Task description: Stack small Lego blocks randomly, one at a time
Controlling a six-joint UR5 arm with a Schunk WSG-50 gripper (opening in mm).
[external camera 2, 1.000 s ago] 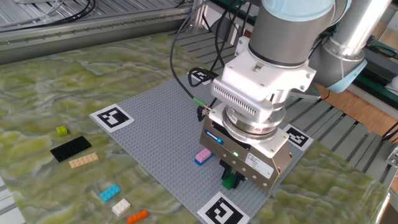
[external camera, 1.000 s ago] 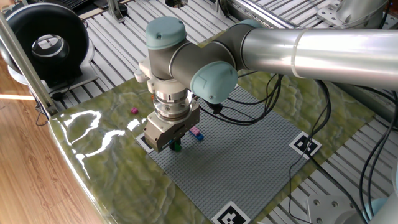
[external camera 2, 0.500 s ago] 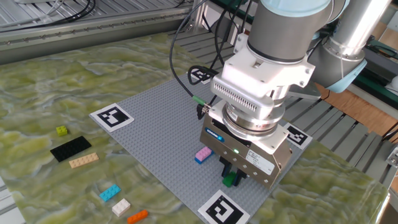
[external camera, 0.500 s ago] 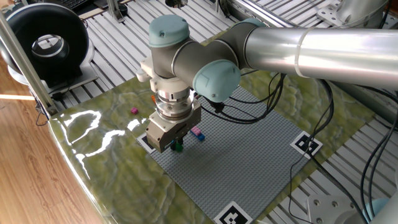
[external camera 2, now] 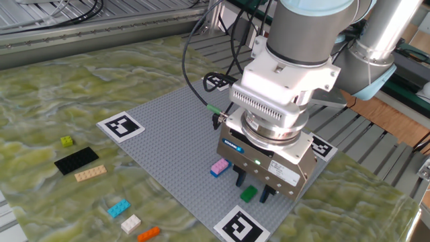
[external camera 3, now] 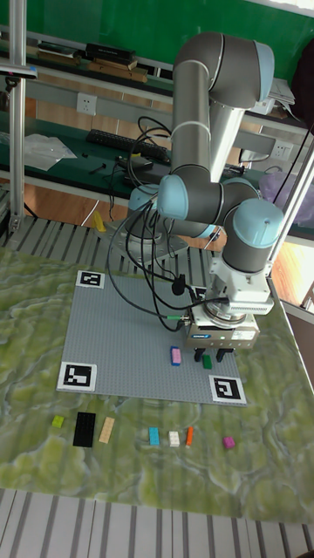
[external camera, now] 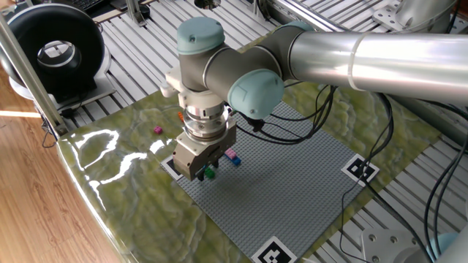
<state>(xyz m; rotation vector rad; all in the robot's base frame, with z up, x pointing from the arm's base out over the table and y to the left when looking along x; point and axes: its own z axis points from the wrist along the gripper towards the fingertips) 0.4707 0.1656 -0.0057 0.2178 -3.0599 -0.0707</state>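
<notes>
The hand (external camera 2: pixel 253 190) stood just above the grey studded baseplate (external camera 2: pixel 175 144), its two dark fingers (external camera 2: pixel 239 178) parted and gripping nothing. One green brick (external camera 2: pixel 249 194) sat on the baseplate between the fingertips, apart from both as far as this view showed. Just left of it lay a pink brick on a blue brick (external camera 2: pixel 219 168), two pieces stacked.

On the glossy green marbled table (external camera 3: pixel 131 471), along the near edge in the tall view: one lime brick (external camera 3: pixel 58 421), one flat black plate (external camera 3: pixel 85 429), one tan plate (external camera 3: pixel 107 428), one cyan brick (external camera 3: pixel 153 436), one white brick (external camera 3: pixel 174 438), one orange brick (external camera 3: pixel 189 436), one magenta brick (external camera 3: pixel 228 443).

Four black-and-white marker tags showed there at the baseplate corners (external camera 3: pixel 76 377). The green brick lay close to the near right tag (external camera 2: pixel 239 226); the baseplate's left half stood open.
</notes>
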